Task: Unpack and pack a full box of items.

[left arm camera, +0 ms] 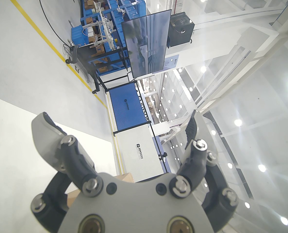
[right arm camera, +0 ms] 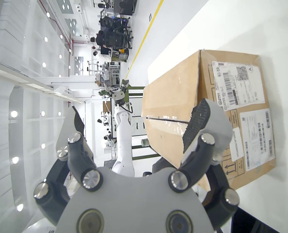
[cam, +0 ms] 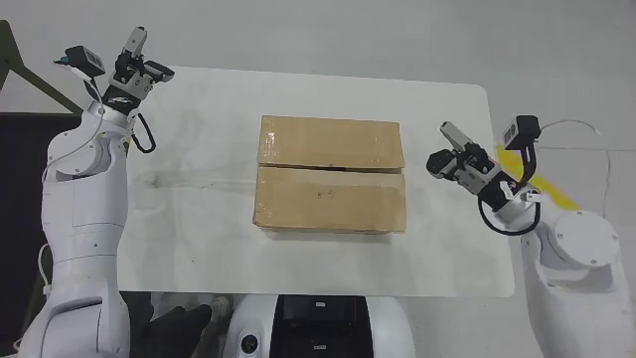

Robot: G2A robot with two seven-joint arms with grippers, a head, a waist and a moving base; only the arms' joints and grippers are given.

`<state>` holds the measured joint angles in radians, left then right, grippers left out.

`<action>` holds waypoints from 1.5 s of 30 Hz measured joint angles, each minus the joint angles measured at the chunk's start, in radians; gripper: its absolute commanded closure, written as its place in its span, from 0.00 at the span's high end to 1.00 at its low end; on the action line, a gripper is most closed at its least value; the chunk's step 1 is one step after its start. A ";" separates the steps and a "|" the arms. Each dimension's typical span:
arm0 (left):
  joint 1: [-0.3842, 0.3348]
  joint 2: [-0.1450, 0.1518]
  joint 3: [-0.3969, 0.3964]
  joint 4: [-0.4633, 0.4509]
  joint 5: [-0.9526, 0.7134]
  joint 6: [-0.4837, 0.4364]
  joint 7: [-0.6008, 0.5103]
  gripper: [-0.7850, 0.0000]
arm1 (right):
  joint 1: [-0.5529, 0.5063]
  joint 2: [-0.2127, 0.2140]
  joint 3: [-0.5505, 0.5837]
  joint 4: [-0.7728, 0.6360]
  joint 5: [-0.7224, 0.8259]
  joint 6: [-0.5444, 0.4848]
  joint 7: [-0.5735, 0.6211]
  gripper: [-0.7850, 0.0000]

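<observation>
While the shut box (cam: 331, 172) is sitting on the counter (cam: 199, 249), you are holding the left pincer (left arm camera: 118, 122) spread well off its left end and the right pincer (right arm camera: 138, 112) spread near its right end. Prying at its tight flap seam could be shoving it sideways.

On end face of closed brown cardboard box (right arm camera: 170, 103): white paper label (right arm camera: 238, 86) with QR code and barcodes, second white label (right arm camera: 255, 134) with barcodes, black arrow marks (right arm camera: 227, 168) below; print too small to read. Logo word on blue panel (left arm camera: 128, 109) and white panel (left arm camera: 139, 156) behind.
</observation>
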<state>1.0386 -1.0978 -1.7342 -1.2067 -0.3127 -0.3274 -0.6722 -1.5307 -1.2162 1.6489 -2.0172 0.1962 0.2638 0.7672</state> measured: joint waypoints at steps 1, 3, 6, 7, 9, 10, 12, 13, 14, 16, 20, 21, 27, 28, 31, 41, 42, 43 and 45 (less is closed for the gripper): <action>0.000 0.000 0.000 0.000 0.000 0.000 0.000 1.00 | -0.001 0.002 0.000 0.001 -0.003 0.000 0.012 1.00; 0.000 0.000 0.000 0.000 0.000 0.000 0.000 1.00 | -0.005 0.005 -0.001 0.003 0.004 -0.005 0.038 1.00; 0.000 0.000 0.000 0.000 0.000 0.000 0.000 1.00 | -0.007 0.009 -0.005 0.016 0.032 -0.024 0.087 1.00; 0.000 0.000 0.000 0.000 0.000 0.000 0.000 1.00 | -0.004 0.010 -0.007 0.022 0.047 -0.035 0.108 1.00; 0.000 0.000 0.000 0.000 0.000 0.000 0.000 1.00 | 0.003 0.014 -0.008 0.039 0.057 -0.056 0.150 1.00; 0.000 0.000 0.000 0.000 0.000 0.000 0.000 1.00 | 0.005 0.016 -0.008 0.043 0.052 -0.059 0.160 1.00; 0.000 0.000 0.000 0.000 0.000 0.000 0.000 1.00 | 0.008 0.019 -0.010 0.055 0.050 -0.060 0.172 1.00; 0.000 0.000 0.000 0.000 0.000 0.000 0.000 1.00 | 0.009 0.021 -0.011 0.062 0.048 -0.059 0.176 1.00; 0.000 0.000 0.000 0.000 0.000 0.000 0.000 1.00 | 0.010 0.022 -0.013 0.069 0.045 -0.057 0.181 1.00; 0.000 0.000 0.000 0.000 0.000 0.000 0.000 1.00 | 0.015 0.026 -0.023 0.086 0.037 -0.053 0.198 1.00; 0.000 0.000 0.000 0.000 0.000 0.000 0.000 1.00 | 0.037 0.032 -0.049 0.130 0.022 -0.060 0.239 1.00; 0.000 0.000 0.000 0.000 0.000 0.000 0.000 1.00 | 0.050 0.035 -0.059 0.144 0.005 -0.053 0.253 1.00; 0.000 0.000 0.000 0.000 0.000 0.000 0.000 1.00 | 0.100 0.043 -0.096 0.195 -0.023 -0.031 0.291 1.00; 0.000 0.000 0.000 0.000 0.000 0.000 0.000 1.00 | 0.102 0.044 -0.100 0.199 -0.020 -0.034 0.295 1.00; 0.000 0.000 0.000 0.000 0.000 0.000 0.000 1.00 | 0.104 0.047 -0.111 0.208 -0.005 -0.047 0.305 1.00; 0.000 0.000 0.000 0.000 0.000 0.000 0.000 1.00 | 0.077 0.060 -0.095 0.148 0.038 -0.096 0.327 1.00; 0.000 0.000 0.000 0.000 0.000 0.000 0.000 1.00 | 0.072 0.062 -0.091 0.139 0.044 -0.101 0.328 1.00; 0.000 0.000 0.000 0.000 0.000 0.000 0.000 1.00 | 0.068 0.063 -0.088 0.132 0.048 -0.104 0.329 1.00; 0.000 0.000 0.000 0.000 0.000 0.000 0.000 1.00 | 0.061 0.065 -0.084 0.118 0.062 -0.114 0.332 1.00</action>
<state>1.0386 -1.0978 -1.7342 -1.2067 -0.3127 -0.3274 -0.6722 -1.4694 -1.1511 1.5653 -1.8993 0.2585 0.1494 1.0987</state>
